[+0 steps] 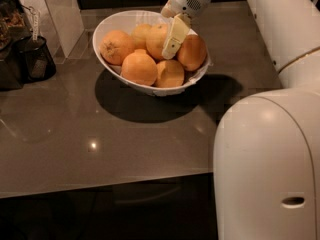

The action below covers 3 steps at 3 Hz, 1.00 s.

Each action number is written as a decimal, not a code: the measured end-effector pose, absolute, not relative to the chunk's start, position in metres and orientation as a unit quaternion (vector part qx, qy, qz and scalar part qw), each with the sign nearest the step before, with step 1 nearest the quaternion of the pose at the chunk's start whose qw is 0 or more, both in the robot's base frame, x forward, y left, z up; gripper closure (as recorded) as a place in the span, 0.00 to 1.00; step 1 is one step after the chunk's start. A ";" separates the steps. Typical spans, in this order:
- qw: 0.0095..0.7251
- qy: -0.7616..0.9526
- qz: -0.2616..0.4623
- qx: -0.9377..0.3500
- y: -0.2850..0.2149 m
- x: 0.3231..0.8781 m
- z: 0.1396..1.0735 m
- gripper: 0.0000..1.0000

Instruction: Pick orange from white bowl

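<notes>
White bowl (107,26) sits toward the far side of grey table (100,139), holding six fruits. Orange (155,40), the paler one, lies mid-bowl toward the far rim, hemmed in by deeper-orange fruits left, front and right. Gripper (170,50) reaches down into the bowl from its far-right rim, touching the orange's right side; apart or clamped: cannot tell. Bare tabletop from the bowl to the table's near edge. Dark holder (35,59) is left of the bowl, apart. White robot body (265,169) bulks near-right of the bowl
</notes>
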State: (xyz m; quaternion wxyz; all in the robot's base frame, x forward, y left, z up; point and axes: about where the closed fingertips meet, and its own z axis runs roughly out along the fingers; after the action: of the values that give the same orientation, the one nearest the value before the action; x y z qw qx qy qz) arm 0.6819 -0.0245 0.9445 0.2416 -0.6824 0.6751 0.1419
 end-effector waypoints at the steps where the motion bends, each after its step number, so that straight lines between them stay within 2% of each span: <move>1: 0.239 0.682 0.148 -0.675 -0.026 0.684 0.939 0.03; 2: 0.234 0.687 0.152 -0.671 -0.028 0.686 0.933 0.07; 3: 0.229 0.692 0.155 -0.667 -0.029 0.688 0.928 0.21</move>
State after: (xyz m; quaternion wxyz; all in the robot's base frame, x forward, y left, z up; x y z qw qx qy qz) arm 0.6877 -0.0290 0.9281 0.2286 -0.6671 0.6918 0.1553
